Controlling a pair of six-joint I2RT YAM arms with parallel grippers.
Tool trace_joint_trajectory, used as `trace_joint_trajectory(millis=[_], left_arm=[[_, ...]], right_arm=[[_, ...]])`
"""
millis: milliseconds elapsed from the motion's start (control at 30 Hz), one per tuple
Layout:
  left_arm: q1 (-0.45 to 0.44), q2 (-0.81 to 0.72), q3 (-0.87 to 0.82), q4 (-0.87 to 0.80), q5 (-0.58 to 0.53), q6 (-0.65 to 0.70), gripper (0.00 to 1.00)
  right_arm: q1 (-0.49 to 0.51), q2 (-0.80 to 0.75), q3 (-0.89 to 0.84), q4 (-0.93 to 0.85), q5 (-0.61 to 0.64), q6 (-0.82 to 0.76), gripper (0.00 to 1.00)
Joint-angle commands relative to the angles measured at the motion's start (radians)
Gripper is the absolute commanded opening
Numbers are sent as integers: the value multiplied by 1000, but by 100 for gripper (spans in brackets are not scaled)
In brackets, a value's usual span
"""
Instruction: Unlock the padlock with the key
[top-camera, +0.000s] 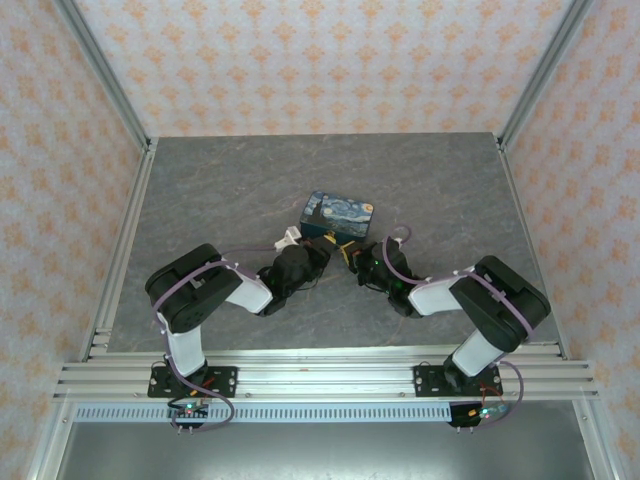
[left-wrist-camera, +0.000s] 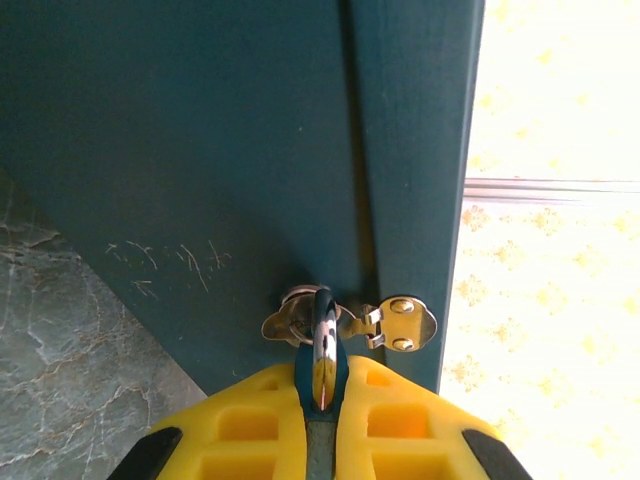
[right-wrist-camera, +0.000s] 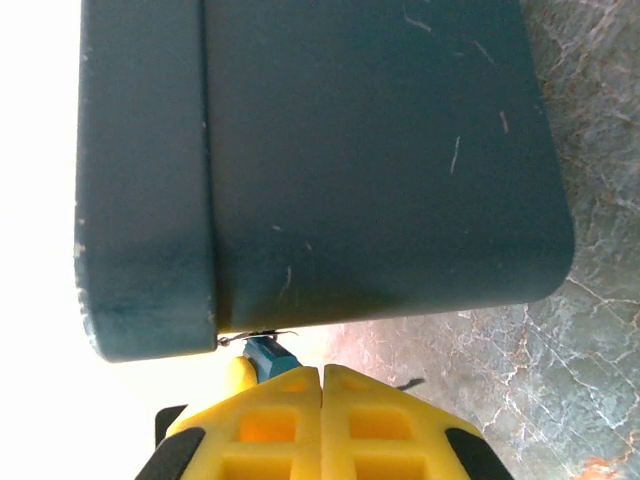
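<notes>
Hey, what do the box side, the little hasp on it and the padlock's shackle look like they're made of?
The box side looks painted, dark teal and matte, with pale scratches; what lies under the paint is unclear. The hasp seems to be polished silvery metal, judging by its bright reflections and two rivet heads. The padlock's shackle is probably shiny metal too, given its mirror-like glint.

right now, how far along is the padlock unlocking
Done: the left gripper is shut on the padlock, whose shackle hangs through the hasp on the box. In hand: the right gripper, shut, sits close to the padlock; any key in it is hidden. Left: inserting and turning the key; the shackle looks closed.
</notes>
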Motion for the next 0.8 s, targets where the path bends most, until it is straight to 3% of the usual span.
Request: trace_joint_trajectory(millis=[0,767], left_arm=[[-43,10,31,61,48,-4,0],[-65,35,1,60,63,-12,0]], right_arm=[[7,22,42,78,24,17,0],[3,86,151,87,22,-23,0]])
